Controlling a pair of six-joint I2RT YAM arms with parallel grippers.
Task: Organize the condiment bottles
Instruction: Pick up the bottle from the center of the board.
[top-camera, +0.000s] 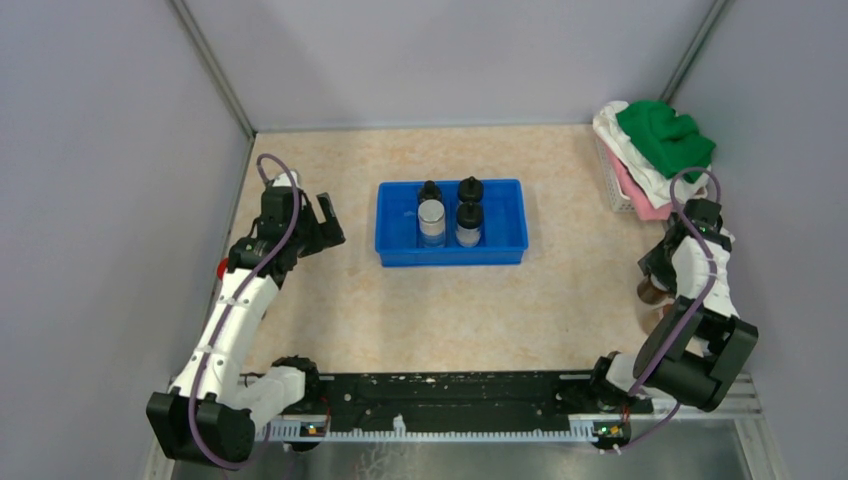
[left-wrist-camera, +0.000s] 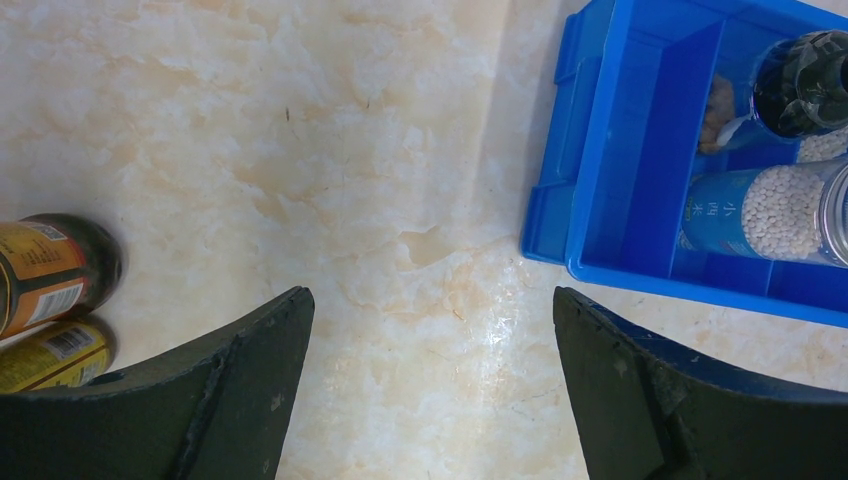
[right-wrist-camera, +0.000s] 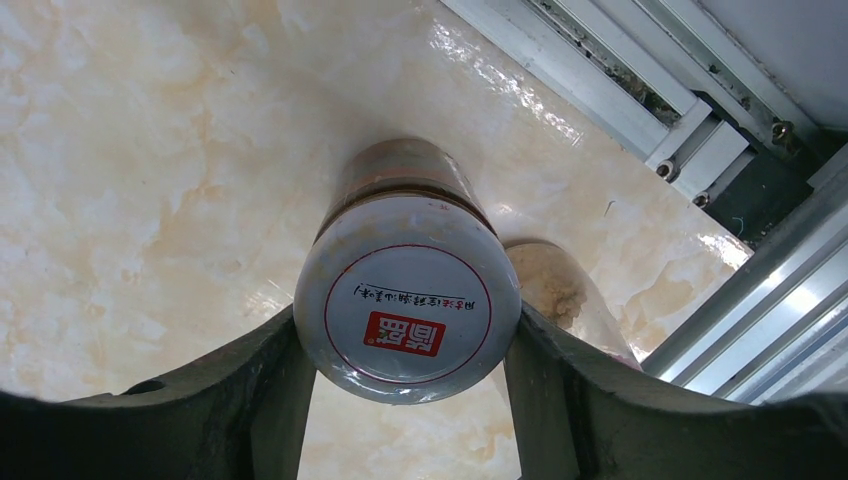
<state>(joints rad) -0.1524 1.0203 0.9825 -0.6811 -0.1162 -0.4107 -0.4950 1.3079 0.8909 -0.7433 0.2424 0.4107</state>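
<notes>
Right wrist view: the right pincer (right-wrist-camera: 405, 335) is closed on a silver-lidded jar (right-wrist-camera: 407, 300), with one finger pressed against each side of the lid. The lid faces the camera and carries a red label and a line of print. The jar's brown body runs away from the pincer toward the marbled bench (right-wrist-camera: 150, 150); I cannot tell whether its base rests there. Just beyond the right finger stands a second jar (right-wrist-camera: 560, 285) with pale beige contents, and past it an aluminium rail (right-wrist-camera: 620, 95) edges the bench.

Left wrist view: the left pincer (left-wrist-camera: 430, 300) is spread wide over bare bench, gripping nothing. Outside its left finger, two bottles sit close together: a dark bottle (left-wrist-camera: 60, 270) with an orange label and a yellow-labelled bottle (left-wrist-camera: 50, 352). Ahead of the right finger and off to its right is the blue tray (left-wrist-camera: 560, 215), clear of both fingers. Inside it are a bead-filled bottle (left-wrist-camera: 780, 210) and a dark-topped bottle (left-wrist-camera: 805, 85).

Top external view: the tray sits to the right of the left pincer (top-camera: 325, 222) and well to the left of the right pincer (top-camera: 655, 290). It holds four bottles (top-camera: 432, 222) in two pairs.
</notes>
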